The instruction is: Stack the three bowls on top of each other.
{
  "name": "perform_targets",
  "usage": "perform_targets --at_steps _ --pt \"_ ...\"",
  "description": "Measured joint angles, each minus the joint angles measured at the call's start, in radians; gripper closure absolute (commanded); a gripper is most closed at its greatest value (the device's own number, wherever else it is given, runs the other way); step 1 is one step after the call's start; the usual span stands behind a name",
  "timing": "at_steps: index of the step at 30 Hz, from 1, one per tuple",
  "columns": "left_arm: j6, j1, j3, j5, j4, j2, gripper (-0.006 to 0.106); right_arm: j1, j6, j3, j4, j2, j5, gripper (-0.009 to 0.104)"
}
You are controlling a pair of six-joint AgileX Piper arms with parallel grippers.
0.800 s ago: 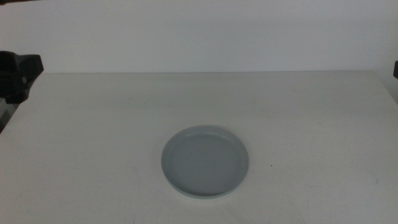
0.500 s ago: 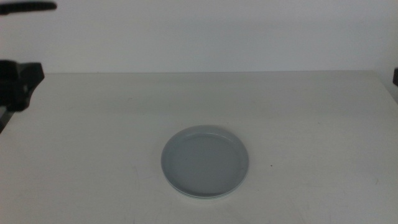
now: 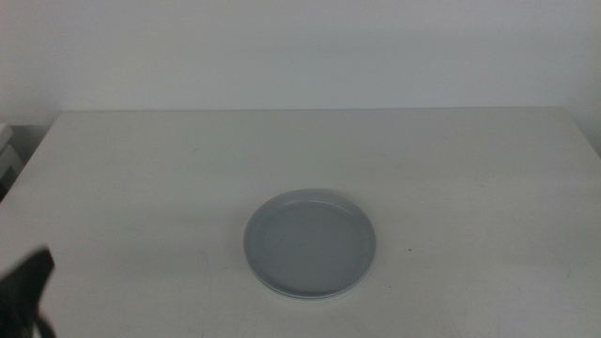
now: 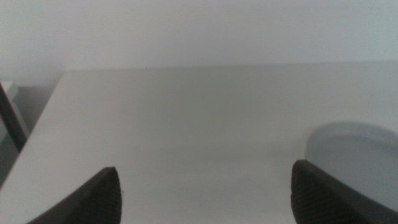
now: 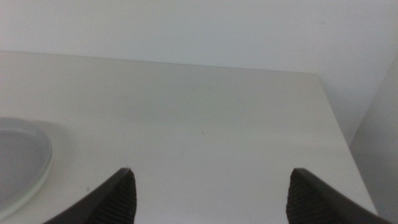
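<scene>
A bare test bench of the laboratory or robotics-workroom kind. The surface (image 3: 141, 188) is a plain white rectangular tabletop, unmarked and uncovered, set directly against a plain pale wall (image 3: 300, 47) without pictures, shelves or windows. Lighting is even and shadowless. The sole furnishing on the surface is a stack of bowls (image 3: 310, 244), grey-blue on top, near its centre. A dark robot hand (image 3: 23, 291) enters at the near left corner of the surface, well apart from the stack of bowls. Both wrist views show the same white surface and blank wall, with grey space beyond the surface's side edges.
</scene>
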Motion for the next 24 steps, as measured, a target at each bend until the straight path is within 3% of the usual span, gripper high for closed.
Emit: perform_targets --at_steps 13,24 --pt "0.0 0.0 0.316 0.001 0.0 -0.291 -0.005 0.0 0.0 0.3 0.005 -0.353 -0.006 0.034" --pt "0.0 0.0 0.334 0.0 0.0 -0.303 -0.005 -0.001 0.0 0.362 0.005 -0.438 0.001 0.034"
